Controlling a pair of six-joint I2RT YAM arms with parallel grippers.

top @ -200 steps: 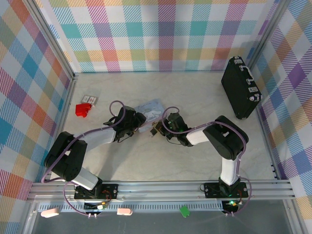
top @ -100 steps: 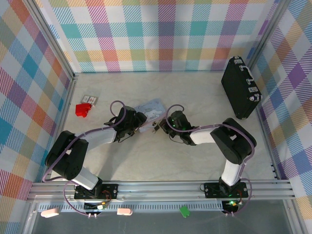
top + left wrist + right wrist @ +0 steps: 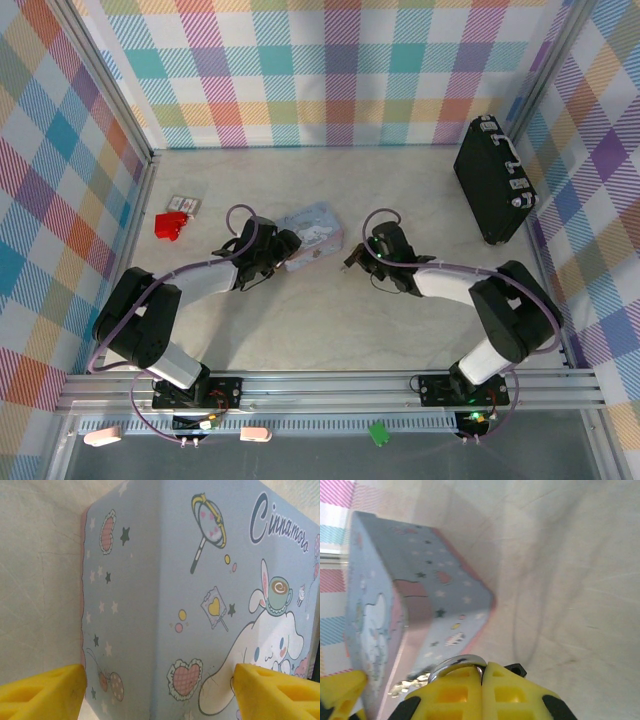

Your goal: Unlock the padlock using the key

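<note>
In the right wrist view my right gripper (image 3: pixel 482 667) is shut on the padlock (image 3: pixel 456 661). Its thin silvery shackle arches over the yellow fingertips, and a black corner of its body pokes out on the right. From above, the right gripper (image 3: pixel 353 260) sits just right of the pastel cartoon tin (image 3: pixel 312 232). A blurred silvery glint (image 3: pixel 400 686) lies by the tin's lower edge; I cannot tell whether it is the key. My left gripper (image 3: pixel 160 697) is open, its yellow fingers (image 3: pixel 42 692) spread across the tin (image 3: pixel 200 580) at its near-left end.
A large black case (image 3: pixel 493 180) with silver latches stands against the right wall. A red plastic item (image 3: pixel 172 224) and a small packet (image 3: pixel 183 203) lie at the far left. Plaid walls enclose the pale table (image 3: pixel 330 320).
My right gripper has pulled away to the right from the tin, carrying the padlock. The tin now shows more fully from above. The left arm has barely moved.
</note>
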